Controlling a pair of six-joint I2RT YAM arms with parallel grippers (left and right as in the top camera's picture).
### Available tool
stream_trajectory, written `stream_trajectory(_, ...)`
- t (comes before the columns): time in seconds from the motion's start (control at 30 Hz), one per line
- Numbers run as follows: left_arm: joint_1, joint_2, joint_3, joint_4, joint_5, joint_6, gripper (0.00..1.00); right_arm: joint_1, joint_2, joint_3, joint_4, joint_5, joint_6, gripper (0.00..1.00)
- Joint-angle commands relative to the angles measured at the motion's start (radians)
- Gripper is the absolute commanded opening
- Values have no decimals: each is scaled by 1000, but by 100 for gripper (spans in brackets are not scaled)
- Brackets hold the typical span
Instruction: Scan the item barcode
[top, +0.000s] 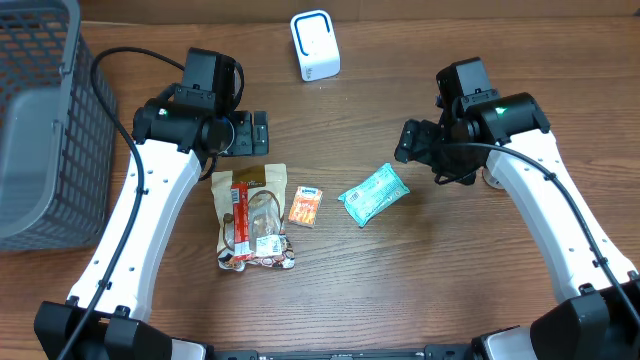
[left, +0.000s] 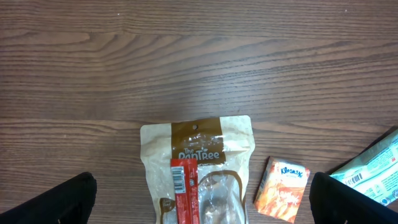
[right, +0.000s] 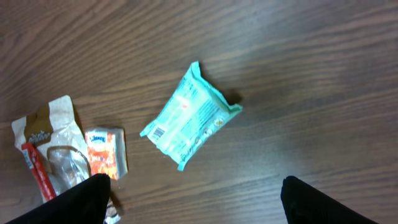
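Teal packet (right: 189, 115) lies flat on the tabletop (right: 298, 74), just ahead of the right gripper (right: 194, 180), whose fingers are spread and empty. The left gripper (left: 200, 180), also spread, hovers over a brown bag (left: 198, 143).

free: bare table (top: 450, 280) all around teal packet (top: 374, 194) | obstacle: tissue pack (top: 306, 207) just beside snack bag (top: 250, 215)

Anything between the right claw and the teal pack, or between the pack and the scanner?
Nothing visible. The right claw is open, aimed at the teal pack, only bare table between. Pack to scanner is bare wood too; tissue pack and snack bag lie further left in the overhead view, off both paths.
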Motion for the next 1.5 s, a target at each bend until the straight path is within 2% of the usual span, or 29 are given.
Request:
stream_trajectory(0.0,-1,-3,13,-1,-6,7,100,-2,6,6,16,16,-7,89)
stream_trajectory(0.5,-1,-3,13,-1,-6,7,100,-2,8,-218,254,15,-8,90)
stream_trajectory(0.77,-1,-3,13,-1,-6,7,100,7,19,-223,262,-62,-16,90)
stream_trajectory(1.07,-1,-3,13,-1,-6,7,100,97,80,-283,418,-5,-14,87)
stream_trajectory(1.47,-1,-3,13,-1,-6,7,100,129,218,-284,437,17,-14,88)
